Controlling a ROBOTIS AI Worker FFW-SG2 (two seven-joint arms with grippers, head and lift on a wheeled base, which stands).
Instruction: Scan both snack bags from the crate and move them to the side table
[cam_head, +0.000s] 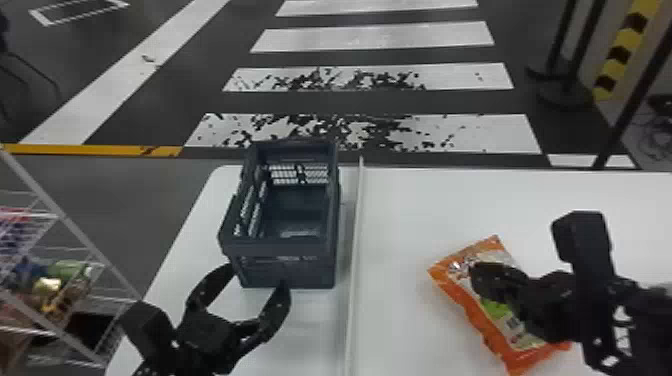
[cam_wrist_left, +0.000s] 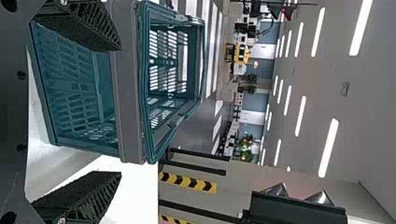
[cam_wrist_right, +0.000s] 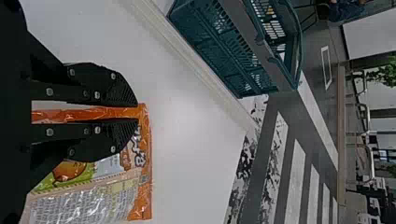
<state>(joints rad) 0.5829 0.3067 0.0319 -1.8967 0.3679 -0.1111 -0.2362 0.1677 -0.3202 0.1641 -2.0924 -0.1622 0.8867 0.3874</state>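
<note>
A dark blue-green crate (cam_head: 280, 247) stands upright by the far left corner of a white worktop (cam_head: 400, 210), beside a pale raised strip (cam_head: 356, 250) that runs from the far edge toward the near side and lies between the crate and an orange snack bag (cam_head: 482, 315). The robot's left gripper (cam_head: 259, 280) is at the crate's near end, its fingers spread apart. Across the strip, well in from the worktop's far edge, the right gripper (cam_head: 480, 277) has its fingers clamped on the snack bag; whether the bag's underside touches the worktop cannot be told.

Slotted lattice walls and a smooth grey band mark the boxy plastic crate, while the worktop is flat and smooth. The bag's glossy, crinkled film carries printed lettering, a green panel, a food picture and a pale block of small text.

Off the worktop's left edge, a white wire rack (cam_head: 77, 235) holds colorful packages. Beyond the far edge, worn white crosswalk stripes (cam_head: 375, 40) cross a dark floor, with black stands (cam_head: 565, 95) and a yellow-and-black banded post (cam_head: 622, 55) at far right.
</note>
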